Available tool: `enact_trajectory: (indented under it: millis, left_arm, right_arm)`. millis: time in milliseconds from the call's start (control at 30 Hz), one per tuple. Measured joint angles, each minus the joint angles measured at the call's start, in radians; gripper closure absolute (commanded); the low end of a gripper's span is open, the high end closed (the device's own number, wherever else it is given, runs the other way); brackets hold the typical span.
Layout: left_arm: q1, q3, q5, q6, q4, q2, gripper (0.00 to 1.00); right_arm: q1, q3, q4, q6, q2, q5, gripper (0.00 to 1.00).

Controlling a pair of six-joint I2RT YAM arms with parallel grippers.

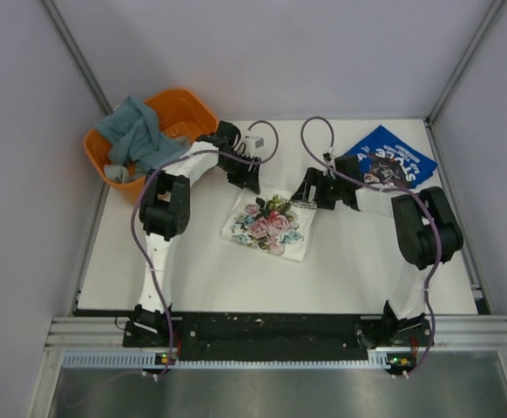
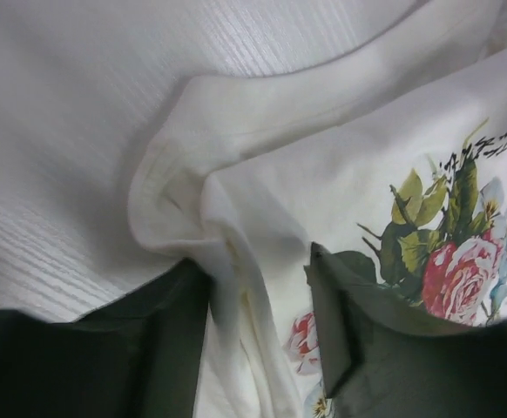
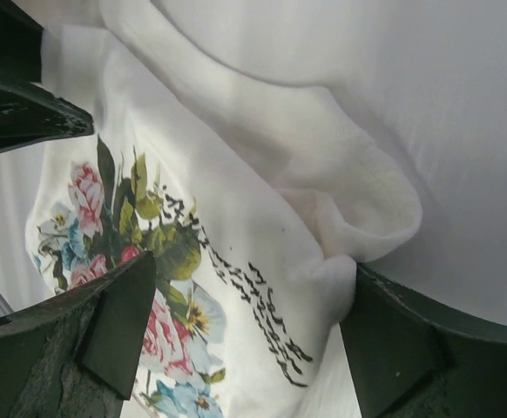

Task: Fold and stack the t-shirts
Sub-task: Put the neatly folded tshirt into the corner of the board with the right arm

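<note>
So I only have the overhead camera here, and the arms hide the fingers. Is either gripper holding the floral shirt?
Observer: The left wrist camera shows the left gripper with jaws apart. A folded edge of the floral shirt lies between them.
Operator: And the right one?
Observer: The right gripper is wide open over the shirt's rolled corner. It holds nothing.

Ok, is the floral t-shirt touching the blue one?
Apart. The top view shows the floral t-shirt mid-table and the blue t-shirt near the far right corner, with bare table between them.
</note>
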Motion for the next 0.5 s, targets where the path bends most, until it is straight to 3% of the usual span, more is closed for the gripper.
enact_trajectory:
  millis: [100,233,400,500]
  left_arm:
    - [0.0,0.006,0.027,-0.004,0.001,0.018,1.0]
    - [0.005,0.006,0.06,-0.005,-0.002,0.03,1.0]
    - [0.008,0.006,0.078,-0.002,-0.002,0.031,1.0]
    - [0.016,0.006,0.086,0.002,0.0,0.031,1.0]
  right_arm:
    - [0.0,0.027,0.039,0.019,0.039,-0.034,0.24]
    - [0.002,0.042,0.099,0.045,0.083,-0.09,0.43]
    - [0.003,0.037,0.156,0.081,0.135,-0.14,0.91]
    - [0.0,0.012,0.189,0.109,0.145,-0.151,1.0]
